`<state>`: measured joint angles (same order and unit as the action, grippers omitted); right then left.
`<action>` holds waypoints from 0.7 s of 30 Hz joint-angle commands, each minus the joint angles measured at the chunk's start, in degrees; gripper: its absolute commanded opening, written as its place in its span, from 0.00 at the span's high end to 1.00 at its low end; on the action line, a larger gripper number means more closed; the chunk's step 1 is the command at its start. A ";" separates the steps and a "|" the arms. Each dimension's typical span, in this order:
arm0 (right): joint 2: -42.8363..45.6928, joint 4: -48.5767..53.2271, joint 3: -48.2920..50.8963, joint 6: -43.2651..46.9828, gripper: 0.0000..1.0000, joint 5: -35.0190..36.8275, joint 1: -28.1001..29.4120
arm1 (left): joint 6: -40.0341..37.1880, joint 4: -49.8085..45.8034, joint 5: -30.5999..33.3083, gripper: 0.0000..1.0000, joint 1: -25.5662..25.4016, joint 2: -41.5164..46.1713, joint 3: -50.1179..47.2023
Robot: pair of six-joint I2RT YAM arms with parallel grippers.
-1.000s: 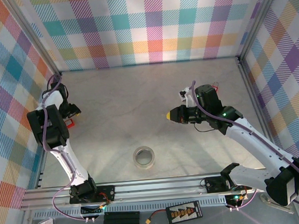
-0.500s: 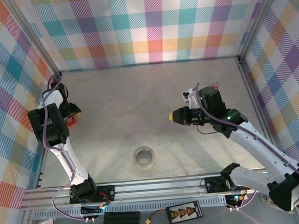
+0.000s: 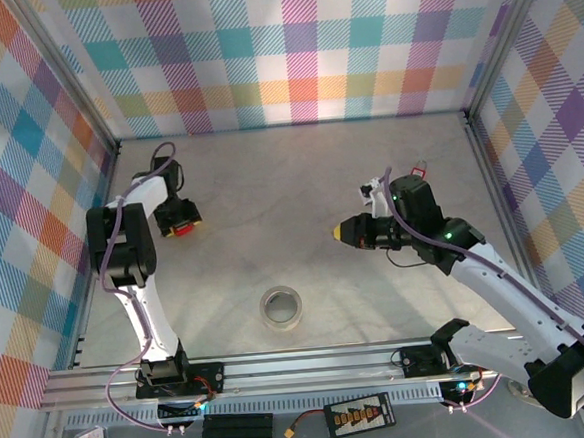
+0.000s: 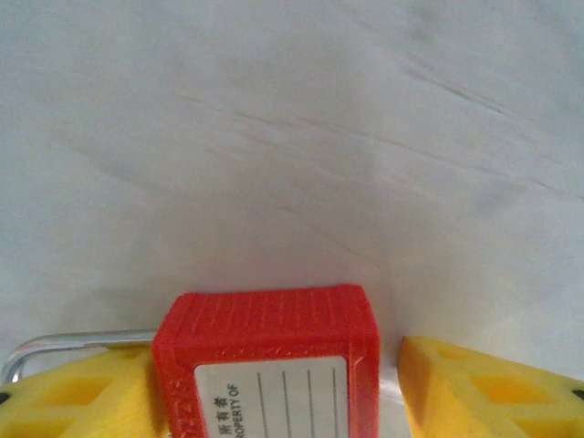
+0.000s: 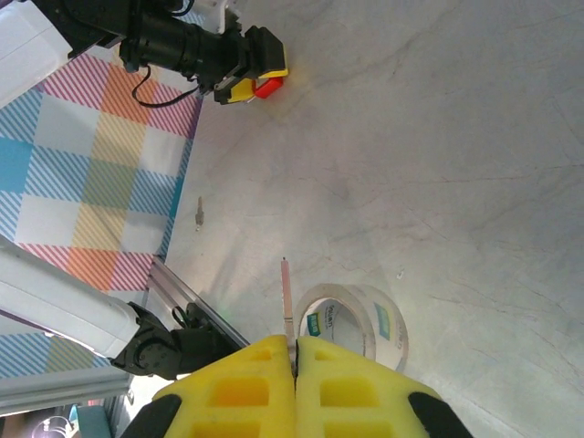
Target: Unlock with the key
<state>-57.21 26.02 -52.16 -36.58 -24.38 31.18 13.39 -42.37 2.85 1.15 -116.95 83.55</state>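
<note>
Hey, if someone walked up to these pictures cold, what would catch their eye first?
The red padlock stands out, sitting between the open jaws of the left gripper on the left side of the table. Next comes the right gripper on the right side, shut on a thin key that pokes out past its tips. A roll of clear tape lies near the front edge.

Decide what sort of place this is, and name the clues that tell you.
Probably a robot lab's test cell: left arm and right arm bolted to an aluminium rail at the table's edge, plaid backdrop walls boxing it in, cables and a circuit board below.
</note>
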 commanded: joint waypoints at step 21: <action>4.46 5.69 1.43 3.39 1.00 3.91 -0.07 | 2.68 -6.79 -4.51 0.16 -20.28 19.25 -2.92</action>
<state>-54.22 30.41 -51.20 -34.63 -21.12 31.18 15.25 -45.50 -2.72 -19.57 -102.91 79.33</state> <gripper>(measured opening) 0.073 0.831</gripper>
